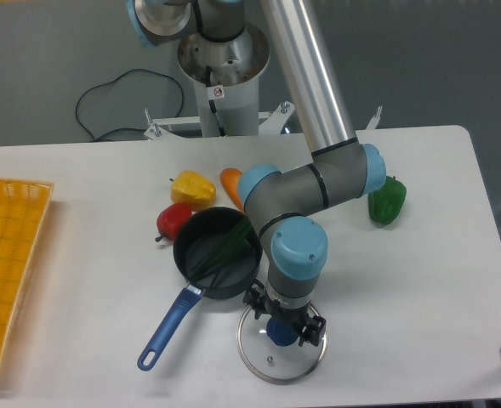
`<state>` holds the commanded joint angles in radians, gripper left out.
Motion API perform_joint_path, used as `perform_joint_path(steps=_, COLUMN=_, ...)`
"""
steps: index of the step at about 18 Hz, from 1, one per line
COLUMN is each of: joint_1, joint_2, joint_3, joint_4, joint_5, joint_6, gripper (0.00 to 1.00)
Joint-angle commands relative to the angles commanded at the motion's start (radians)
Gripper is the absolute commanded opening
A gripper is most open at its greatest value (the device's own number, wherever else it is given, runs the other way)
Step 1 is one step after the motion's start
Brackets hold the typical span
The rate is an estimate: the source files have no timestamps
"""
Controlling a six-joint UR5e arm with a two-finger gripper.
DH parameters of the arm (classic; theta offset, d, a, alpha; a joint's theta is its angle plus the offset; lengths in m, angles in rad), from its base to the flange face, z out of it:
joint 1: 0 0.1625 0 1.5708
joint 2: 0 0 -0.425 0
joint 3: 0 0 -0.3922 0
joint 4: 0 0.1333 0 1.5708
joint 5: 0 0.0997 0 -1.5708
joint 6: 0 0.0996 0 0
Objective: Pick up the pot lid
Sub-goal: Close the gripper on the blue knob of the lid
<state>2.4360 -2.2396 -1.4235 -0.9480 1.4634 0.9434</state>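
From where I'm standing, the jaws are spread over the blue knob [282, 332], one to either side, with no pinch that I can see. Right beneath them the lid [293, 365] lies flat on the worktop [88, 289]. I'd call the reach nearly done, closing and lifting left. It's clear glass in a shiny rim [281, 382]. Just past the jaws sits the black pan [192, 255].

Blue knob [282, 332] at the jaws; black pan [189, 247] beside them.
Lid rim [284, 382] near the jaws: silver-grey. Pan handle [167, 336]: blue. Beyond the jaws: red vegetable [174, 221], yellow pepper [193, 189], orange carrot [232, 187], green pepper [388, 201].
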Motion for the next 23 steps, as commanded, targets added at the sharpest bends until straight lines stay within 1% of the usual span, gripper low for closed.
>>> perform_joint_path(steps=15, joint_1=0.0, joint_2=-0.002, joint_3=-0.002, joint_4=-0.002, joint_5=0.008, joint_6=0.003, gripper=0.99)
perform_joint_path(steps=19, joint_1=0.0, joint_2=0.0, joint_3=-0.002, joint_4=-0.003, joint_5=0.008, joint_6=0.005, gripper=0.91)
perform_joint_path(steps=20, joint_1=-0.002, joint_2=0.0, joint_3=-0.002, joint_4=-0.003, joint_5=0.008, joint_6=0.003, gripper=0.84)
perform_joint_path(steps=22, joint_1=-0.002, joint_2=0.0, joint_3=-0.002, joint_4=-0.003, joint_5=0.008, joint_6=0.005, gripper=0.81)
perform_joint_path(steps=23, joint_1=0.0, joint_2=0.0, joint_3=-0.002, joint_4=-0.003, joint_5=0.008, joint_6=0.005, gripper=0.78)
